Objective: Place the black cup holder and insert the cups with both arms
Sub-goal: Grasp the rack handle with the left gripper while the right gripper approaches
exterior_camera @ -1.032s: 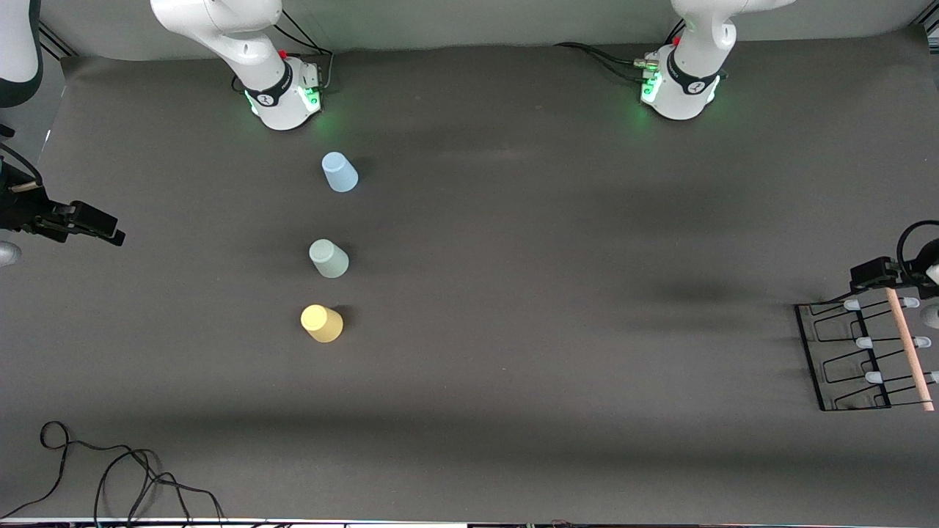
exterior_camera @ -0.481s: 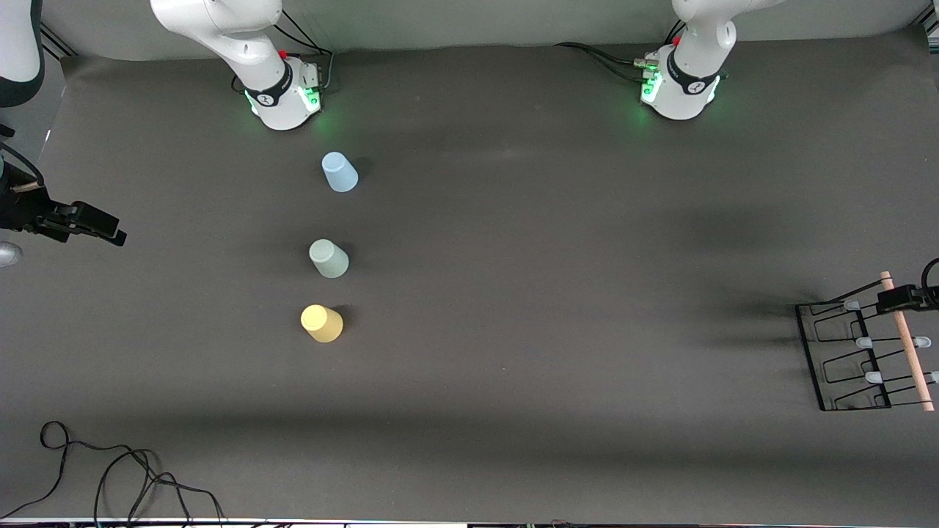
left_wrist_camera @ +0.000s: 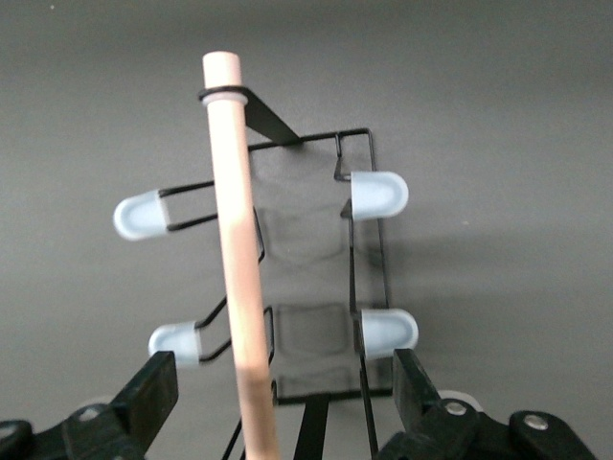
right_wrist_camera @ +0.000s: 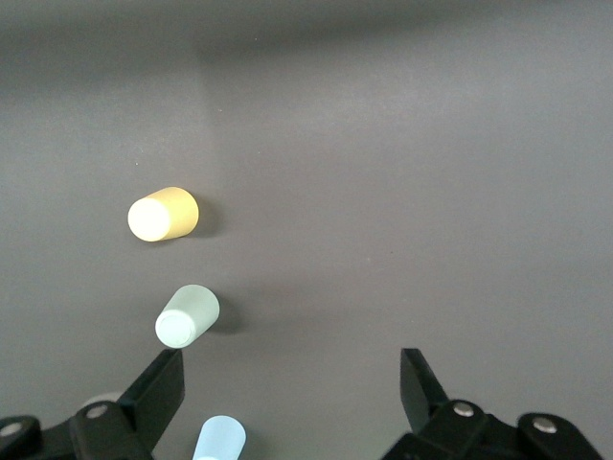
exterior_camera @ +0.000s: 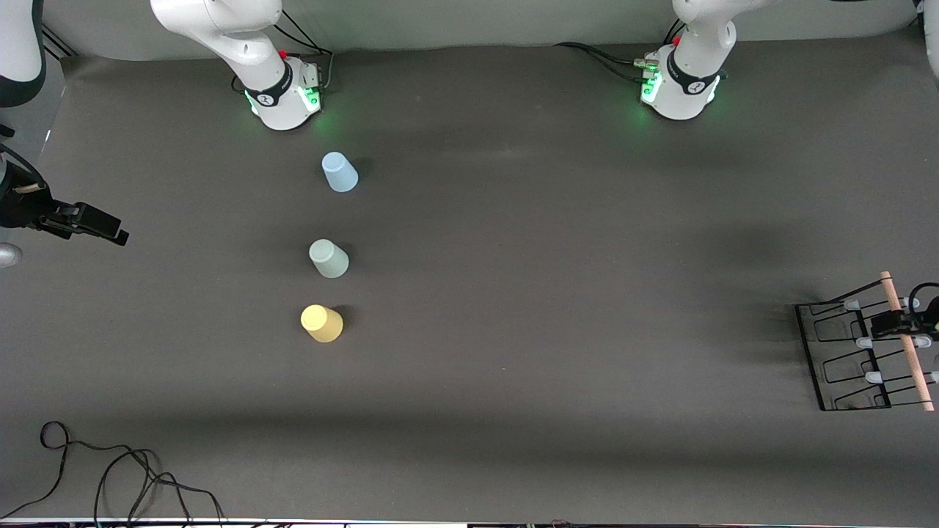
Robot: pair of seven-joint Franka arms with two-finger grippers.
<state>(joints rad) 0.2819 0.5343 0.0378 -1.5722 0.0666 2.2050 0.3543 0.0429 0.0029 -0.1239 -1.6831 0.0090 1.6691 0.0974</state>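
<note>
The black cup holder (exterior_camera: 843,359) stands at the left arm's end of the table, its light wooden rod handle (exterior_camera: 910,352) on top. My left gripper (exterior_camera: 902,324) is open over the handle. In the left wrist view the rod (left_wrist_camera: 239,278) runs between the spread fingers (left_wrist_camera: 153,393), untouched, with pale-capped pegs (left_wrist_camera: 378,195) on both sides. The pale blue cup (exterior_camera: 340,172), the pale green cup (exterior_camera: 328,258) and the yellow cup (exterior_camera: 321,323) stand upside down in a row. My right gripper (exterior_camera: 110,227) waits open at the right arm's end, empty in its wrist view (right_wrist_camera: 292,383).
A black cable (exterior_camera: 110,469) loops on the table at the corner nearest the front camera, at the right arm's end. The arm bases (exterior_camera: 282,92) stand along the table's edge farthest from the camera. The right wrist view shows the yellow (right_wrist_camera: 163,214), green (right_wrist_camera: 188,316) and blue (right_wrist_camera: 219,441) cups.
My left gripper has moved from over the holder's end farthest from the front camera to over the middle of its wooden handle. The right arm, the cups and the holder have stayed put.
</note>
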